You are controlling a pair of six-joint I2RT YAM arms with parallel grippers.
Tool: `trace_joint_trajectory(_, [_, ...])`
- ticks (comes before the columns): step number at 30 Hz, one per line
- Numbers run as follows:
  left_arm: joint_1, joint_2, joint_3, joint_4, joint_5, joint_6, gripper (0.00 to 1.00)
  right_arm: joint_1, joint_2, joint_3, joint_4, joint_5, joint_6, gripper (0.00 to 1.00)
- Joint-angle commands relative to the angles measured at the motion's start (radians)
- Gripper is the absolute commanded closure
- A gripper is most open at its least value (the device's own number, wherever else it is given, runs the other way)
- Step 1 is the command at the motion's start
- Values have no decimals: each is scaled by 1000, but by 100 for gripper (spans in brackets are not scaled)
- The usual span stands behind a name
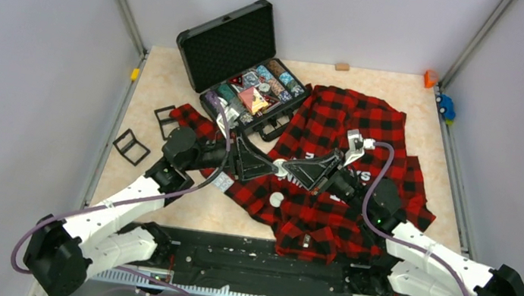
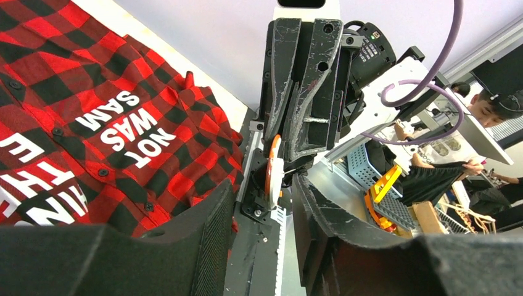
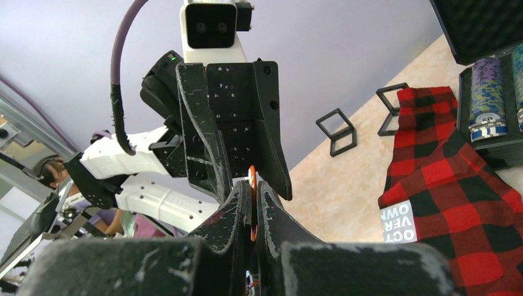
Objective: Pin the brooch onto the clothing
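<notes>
The right gripper (image 3: 255, 188) had its jaws clamped on the brooch (image 3: 252, 176), in mid-air above the shirt (image 1: 338, 127). The left gripper (image 2: 265, 185) faced it, jaws apart. A mistimed handover could drop it.

Matt, soft woven cloth of the clothing (image 1: 338, 127), printed with flat white lettering, is lying creased on a desk (image 1: 160, 81) that is showing a smooth, pale, stone-patterned finish. Scuffed, scratched matt black plastic fingers (image 2: 311, 92) are pinching the smooth orange-and-white brooch (image 2: 273, 166). Dimpled black foam is lining the case (image 1: 230, 44).
</notes>
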Motion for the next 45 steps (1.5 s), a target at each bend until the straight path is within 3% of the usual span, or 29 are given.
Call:
trace_joint_trajectory(1, [-14, 8, 11, 45, -2, 1, 58, 6, -6, 33, 57, -8, -1, 100])
trace_joint_trajectory(9, [-25, 20, 18, 13, -9, 23, 71, 6, -8, 34, 55, -5, -4, 100])
trace_joint_trajectory(13, [-29, 23, 19, 9, -3, 27, 98, 6, -10, 36, 44, -2, -7, 100])
trace_joint_trajectory(18, [-32, 10, 15, -33, -25, 66, 100, 6, -30, 47, -38, 18, -36, 100])
trace_joint_trajectory(19, [-33, 3, 12, -55, -42, 82, 100, 6, -39, 53, -82, 26, -53, 96])
trace_joint_trajectory(21, [-35, -18, -4, -119, -103, 131, 100, 7, -64, 72, -201, 52, -95, 72])
trace_joint_trajectory(24, [-43, -57, -29, -275, -259, 222, 100, 8, -120, 80, -390, 133, -150, 47])
trace_joint_trajectory(27, [-50, -72, -58, -397, -414, 253, 100, 7, -180, 60, -558, 250, -171, 39])
trace_joint_trajectory(30, [-56, -65, -90, -422, -476, 239, 100, 7, -207, 28, -699, 330, -142, 39])
trace_joint_trajectory(34, [-61, -6, -100, -405, -502, 202, 100, 7, -167, -17, -765, 373, -63, 42])
trace_joint_trajectory(45, [-65, 172, -59, -309, -488, 195, 100, 8, 92, -22, -629, 355, 11, 53])
